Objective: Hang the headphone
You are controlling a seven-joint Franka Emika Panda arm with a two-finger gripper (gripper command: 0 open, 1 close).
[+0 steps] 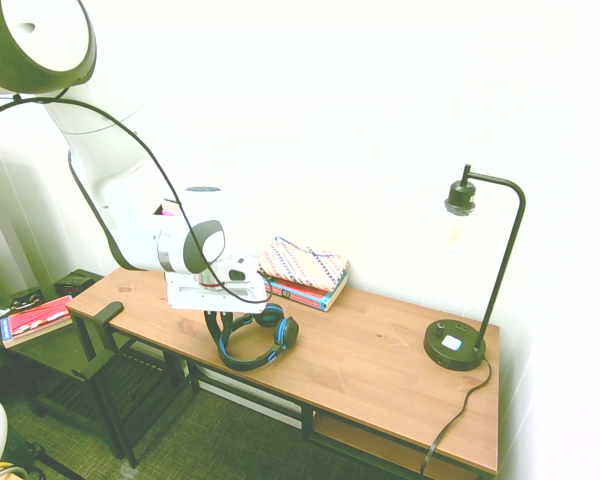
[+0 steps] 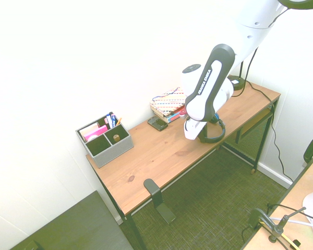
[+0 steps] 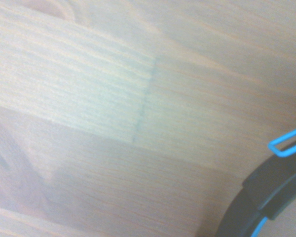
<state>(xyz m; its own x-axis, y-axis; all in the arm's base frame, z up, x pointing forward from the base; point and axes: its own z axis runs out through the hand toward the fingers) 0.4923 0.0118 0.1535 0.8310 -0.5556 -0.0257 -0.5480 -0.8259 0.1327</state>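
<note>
In the first exterior view the white arm comes in from the picture's left and bends down over the wooden desk. Its gripper points straight down at the headband end of the headphone, whose band is up off the desk near the front edge. Whether the fingers are apart or clamped on the band cannot be told here. Behind the headphone sits a stack of books, and a black desk lamp stands at the far right end.

The second exterior view shows the arm entering from the right, its forearm sloping down over the desk's front edge. The wrist hides most of the headphone; only a dark loop shows. This side also reveals a grey organiser and a black hook clamped to the desk's front edge.

The wrist view shows blurred wood grain, with a curved piece of the headphone, black with blue trim, in one corner.
</note>
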